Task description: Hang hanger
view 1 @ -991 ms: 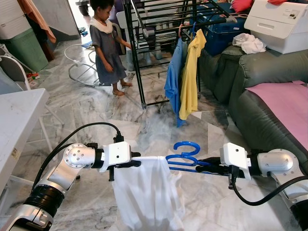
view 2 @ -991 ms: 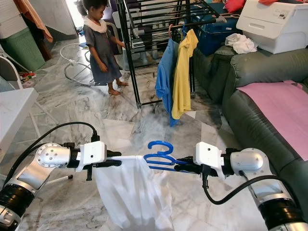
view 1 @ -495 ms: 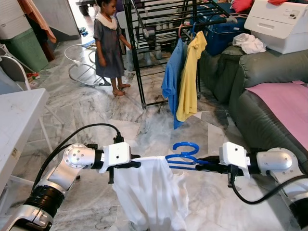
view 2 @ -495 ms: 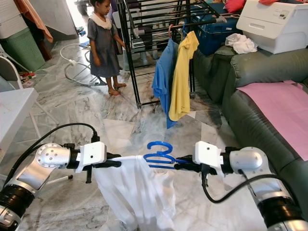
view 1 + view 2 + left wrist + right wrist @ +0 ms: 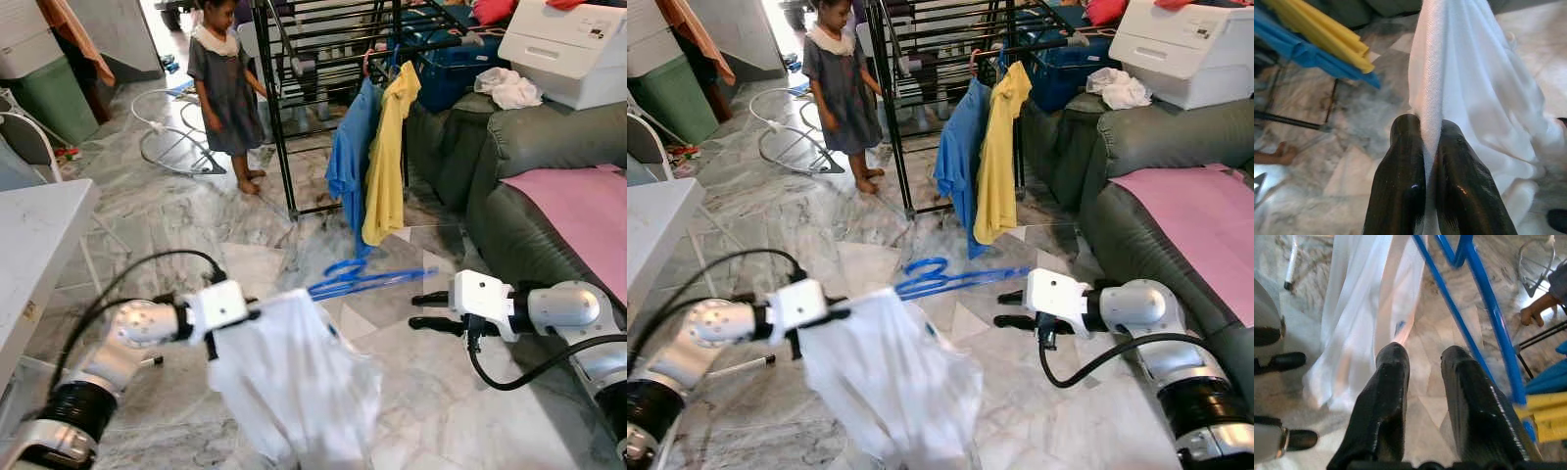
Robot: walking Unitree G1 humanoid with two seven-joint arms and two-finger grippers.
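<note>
A blue hanger [image 5: 364, 279] hangs tilted in the air above the marble floor. One end meets the top of a white garment [image 5: 294, 382]. My left gripper [image 5: 250, 311] is shut on the garment's edge, and the cloth [image 5: 1474, 88] is pinched between its fingers [image 5: 1405, 147]. To the right of the hanger, my right gripper [image 5: 421, 310] is open and holds nothing. The hanger [image 5: 1488, 318] passes just beyond its fingertips [image 5: 1393, 357]. The black drying rack [image 5: 323, 59] stands ahead with a blue shirt [image 5: 351, 157] and a yellow shirt [image 5: 387, 157] hung on it.
A person [image 5: 227, 88] stands left of the rack. A grey sofa [image 5: 539, 147] with a pink cloth [image 5: 588, 211] lines the right side. A white box [image 5: 578, 49] sits on top of the sofa. A white table [image 5: 34, 245] is at the left.
My right gripper has opened and let go of the hanger, which has swung up and away towards the rack. The left gripper has moved slightly leftward with the garment.
</note>
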